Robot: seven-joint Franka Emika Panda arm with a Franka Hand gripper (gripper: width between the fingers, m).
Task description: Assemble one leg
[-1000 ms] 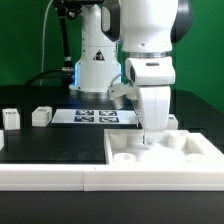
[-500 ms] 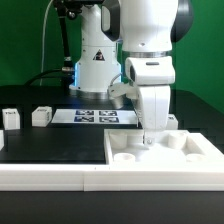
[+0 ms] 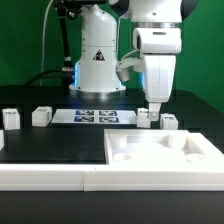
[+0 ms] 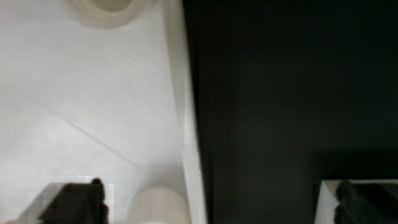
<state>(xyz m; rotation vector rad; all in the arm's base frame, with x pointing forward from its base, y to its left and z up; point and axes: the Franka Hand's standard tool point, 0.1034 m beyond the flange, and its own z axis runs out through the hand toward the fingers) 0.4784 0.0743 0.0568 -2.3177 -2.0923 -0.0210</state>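
Leg (image 3: 146, 117) stands upright on the tabletop (image 3: 50, 140) just behind the panel's (image 3: 150, 158) far edge, with a second leg (image 3: 170, 121) just beside it, further toward the exterior view's right along that edge. A third leg (image 3: 42, 115) and a fourth leg (image 3: 10, 118) stand well off the panel's far corner on the exterior view's left. The tool (image 3: 154, 106) hangs above the far edge, roughly over the first leg. Its fingers (image 4: 71, 200) are spread wide in the wrist view and grip nothing I can make out, though a pale rounded shape close to one finger is unclear to me. If the tool comes straight down, I judge the main risk is a finger landing on the leg's top or on the panel's raised rim instead of straddling the post. So small and light a part would likely tip or skid. The second leg is near enough for a wide finger to knock it, and an off-centre grip would tilt the post and jam it at a corner recess. In the wrist view the panel's edge runs between the fingers, white on one side and bare tabletop on the other. Free room lies beyond the panel's side on the exterior view's left. The marker board (image 3: 95, 116) lies behind that, and a white bar (image 3: 50, 178) closes the panel's near side
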